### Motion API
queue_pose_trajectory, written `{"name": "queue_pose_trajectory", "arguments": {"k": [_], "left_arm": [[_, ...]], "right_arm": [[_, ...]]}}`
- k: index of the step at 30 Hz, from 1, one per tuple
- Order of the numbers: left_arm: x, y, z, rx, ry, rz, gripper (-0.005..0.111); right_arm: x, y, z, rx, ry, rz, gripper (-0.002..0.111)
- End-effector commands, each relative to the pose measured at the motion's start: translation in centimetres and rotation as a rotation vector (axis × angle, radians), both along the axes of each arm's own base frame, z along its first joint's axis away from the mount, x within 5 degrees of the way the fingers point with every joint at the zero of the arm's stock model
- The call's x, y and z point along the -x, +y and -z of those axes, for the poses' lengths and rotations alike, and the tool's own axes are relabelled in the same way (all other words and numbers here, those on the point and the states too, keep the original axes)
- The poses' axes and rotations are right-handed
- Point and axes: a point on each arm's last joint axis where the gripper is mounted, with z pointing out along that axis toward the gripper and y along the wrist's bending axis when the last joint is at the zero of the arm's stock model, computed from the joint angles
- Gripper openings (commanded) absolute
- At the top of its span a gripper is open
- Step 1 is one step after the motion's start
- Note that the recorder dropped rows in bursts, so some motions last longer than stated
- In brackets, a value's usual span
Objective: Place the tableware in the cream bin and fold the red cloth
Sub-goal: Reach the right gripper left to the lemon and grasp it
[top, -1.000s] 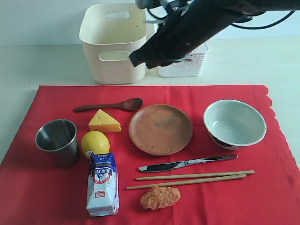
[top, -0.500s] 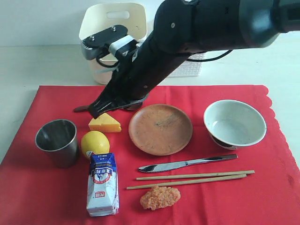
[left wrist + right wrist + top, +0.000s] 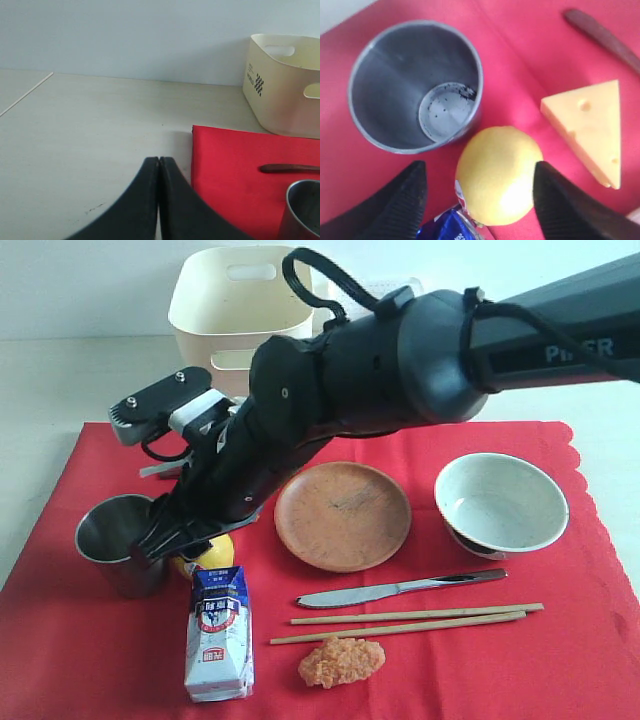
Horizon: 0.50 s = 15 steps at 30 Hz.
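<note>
right end effector [image 3: 479, 169] released above lemon [image 3: 499, 182], just beside steel cup [image 3: 415, 82] | left end effector [image 3: 159, 167] clenched

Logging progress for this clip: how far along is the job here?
Done: nothing; cream bin shows no tableware. In hand: right gripper open, empty, over steel cup and lemon. Remaining: cup, bowl, plate, spoon, knife, chopsticks all lie on the flat, unfolded red cloth.

The right arm [image 3: 400, 350] stretches across to the left side, with the right gripper [image 3: 479, 167] angled downward, jaws spread wide. The left gripper [image 3: 159, 161] has its jaws pressed together.
</note>
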Motion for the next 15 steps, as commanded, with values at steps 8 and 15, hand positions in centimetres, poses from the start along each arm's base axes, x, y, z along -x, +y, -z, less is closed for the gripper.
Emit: {"name": "queue_pose_trajectory", "arguments": {"k": [8,15], "left_arm": [[0.0,0.0,0.0,0.006,-0.004,0.006,0.003],[0.0,0.0,0.0,0.006,-0.004,0.006,0.003]], "right_arm": [[-0.2,0.3,2.8,0.036,0.034,0.016,0.067],[-0.9,1.2,4.1,0.045,0.042,0.015,0.067]]}}
